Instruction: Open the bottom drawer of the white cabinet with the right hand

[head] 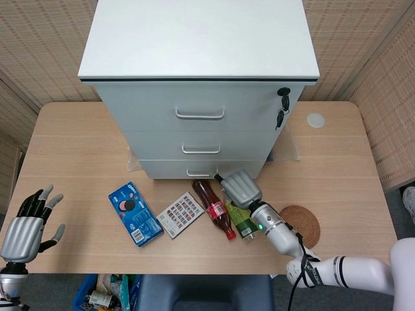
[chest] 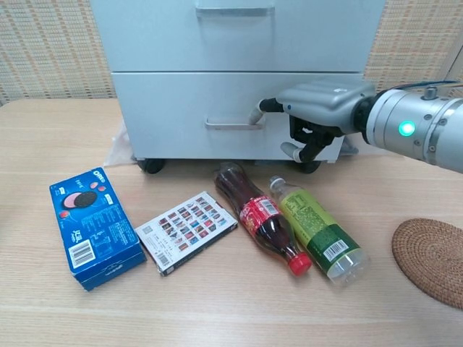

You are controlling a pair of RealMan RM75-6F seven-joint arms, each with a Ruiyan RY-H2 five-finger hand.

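Reaching right hand (chest: 311, 119), fingers curled on nothing, bottom drawer handle (chest: 231, 125) just beside fingertip

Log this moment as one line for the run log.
right hand: at bottom drawer handle, contact unclear | left hand: open, idle at table edge | cola bottle, green bottle: lying untouched

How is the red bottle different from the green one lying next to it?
The cola bottle holds dark drink, has a red label and a red cap; the green-label bottle looks clear, with no coloured cap visible. The cola bottle lies nearer the card box, the green-label bottle nearer the woven coaster. Both lie on their sides on the table, side by side, the cola bottle's neck pointing to the front edge, the other's to the cabinet.
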